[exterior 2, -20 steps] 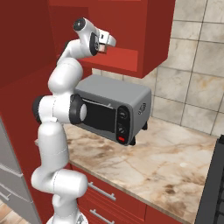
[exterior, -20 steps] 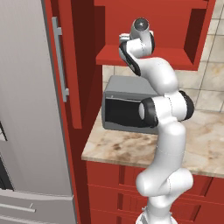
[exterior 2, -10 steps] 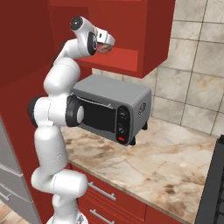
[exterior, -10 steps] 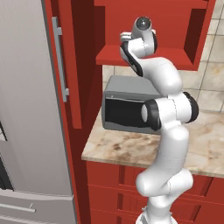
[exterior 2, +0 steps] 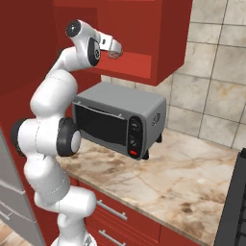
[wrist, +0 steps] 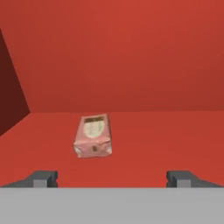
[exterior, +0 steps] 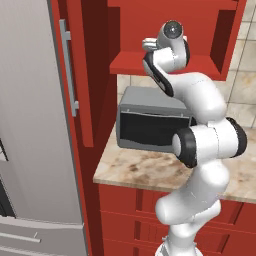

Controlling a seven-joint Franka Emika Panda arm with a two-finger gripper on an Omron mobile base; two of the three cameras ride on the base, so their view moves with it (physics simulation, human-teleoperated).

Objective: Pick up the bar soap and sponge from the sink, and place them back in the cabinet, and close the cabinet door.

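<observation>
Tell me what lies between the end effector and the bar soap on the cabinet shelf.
Nothing: in the hand view only bare red shelf separates the open end effector from the bar soap.

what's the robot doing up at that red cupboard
The white robot arm has reached up to the open red wall cabinet above the grey toaster oven. Its gripper is at the front edge of the red shelf, jaws wide open and holding nothing. In the hand view, the small pinkish-brown bar soap lies flat on the shelf ahead of the fingertips, apart from them. So the soap looks put away; the sponge and closing the cabinet are not yet done.
</observation>
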